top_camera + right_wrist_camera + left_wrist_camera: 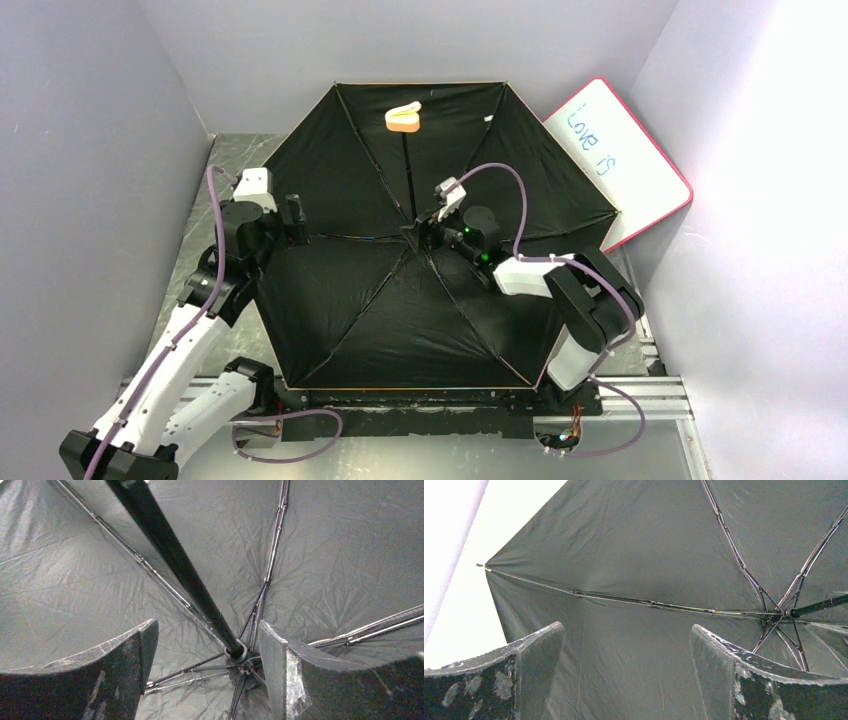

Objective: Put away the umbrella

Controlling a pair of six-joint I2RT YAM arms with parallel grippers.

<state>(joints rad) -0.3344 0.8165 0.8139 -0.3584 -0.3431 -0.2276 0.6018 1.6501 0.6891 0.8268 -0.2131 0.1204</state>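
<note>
The umbrella (400, 300) is lying fully open and upside down, its black inside facing up and covering most of the table (228, 152), with the handle (403, 119) pointing toward the far side. It is probably light but wide and awkward. The fabric is looking soft and slack between thin ribs (644, 601), which would likely flex or bend under a hard pinch, so neither is offering a sound hold. The shaft (170, 555) is appearing stiff and smooth, possibly slippery under hard pads. The better holds are likely the collar (236, 654) at its base, where the ribs are meeting, for collapsing the canopy, and the chunky handle for steadying or carrying. The right gripper (205, 626) is sitting at the centre with its jaws apart on either side of the shaft base, gripping nothing that can be seen. The left gripper (626, 630) is hovering wide open at the canopy's left edge, facing a rib and holding nothing. A whiteboard (625, 165) is leaning at the far right, partly under the canopy's rim, so the canopy could be catching on it when folding.
</note>
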